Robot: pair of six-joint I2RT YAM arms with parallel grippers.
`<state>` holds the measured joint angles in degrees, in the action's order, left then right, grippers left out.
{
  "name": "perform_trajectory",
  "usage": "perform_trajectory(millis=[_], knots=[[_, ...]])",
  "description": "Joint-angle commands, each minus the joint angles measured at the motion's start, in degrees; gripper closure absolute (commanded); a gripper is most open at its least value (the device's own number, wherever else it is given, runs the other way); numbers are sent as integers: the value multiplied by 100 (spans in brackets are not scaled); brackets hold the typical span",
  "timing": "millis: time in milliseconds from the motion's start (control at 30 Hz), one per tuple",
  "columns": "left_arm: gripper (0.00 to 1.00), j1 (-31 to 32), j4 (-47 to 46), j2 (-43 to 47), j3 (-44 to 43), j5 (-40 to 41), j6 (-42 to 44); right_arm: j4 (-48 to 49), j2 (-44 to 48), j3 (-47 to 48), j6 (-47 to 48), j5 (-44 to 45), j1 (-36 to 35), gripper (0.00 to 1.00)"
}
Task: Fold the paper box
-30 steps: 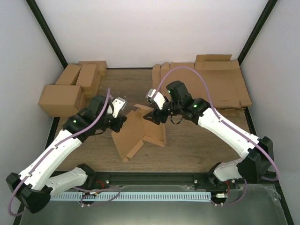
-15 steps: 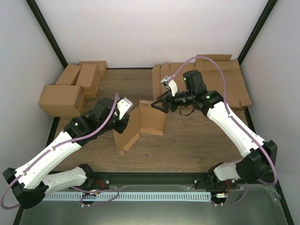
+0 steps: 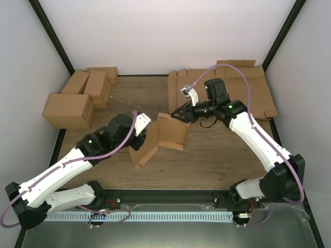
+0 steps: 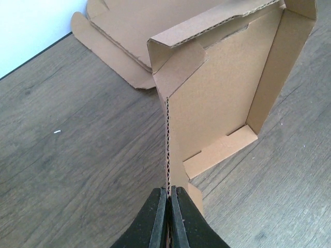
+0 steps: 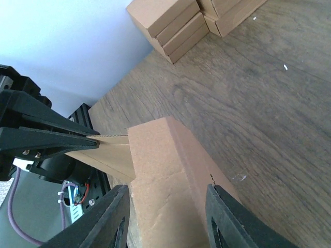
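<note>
Left jaws pinch the paper box [image 4: 222,103] edge-on; right jaws (part open) straddle its fold.

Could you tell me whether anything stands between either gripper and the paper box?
Nothing visible does. The left gripper is shut on an upright edge of the paper box, and the right gripper, open, straddles another panel of it.

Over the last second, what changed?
Right pincer swung back and rightward, tipping the box from splayed to near upright. Left pincer slid toward centre, staying shut on the box edge. Finished boxes and flat sheets unmoved.
</note>
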<state>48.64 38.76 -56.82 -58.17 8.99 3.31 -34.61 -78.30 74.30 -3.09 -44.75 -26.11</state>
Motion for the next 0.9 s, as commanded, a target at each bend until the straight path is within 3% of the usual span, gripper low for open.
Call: perform_trajectory(millis=[0,100,267,600,867], knots=[[96,117,-411,44,99,117,108,-87,-49,-49,74,142,26,58],[96,153,-422,-7,94,141,120,-57,21,-100,163,457,27,53],[96,230,-435,-81,103,196,110,184,197,-238,202,866,27,54],[96,320,-462,-195,148,263,57,-175,18,-303,368,115,20,64],[96,321,-458,-330,165,259,-93,-453,200,-451,618,136,-27,68]])
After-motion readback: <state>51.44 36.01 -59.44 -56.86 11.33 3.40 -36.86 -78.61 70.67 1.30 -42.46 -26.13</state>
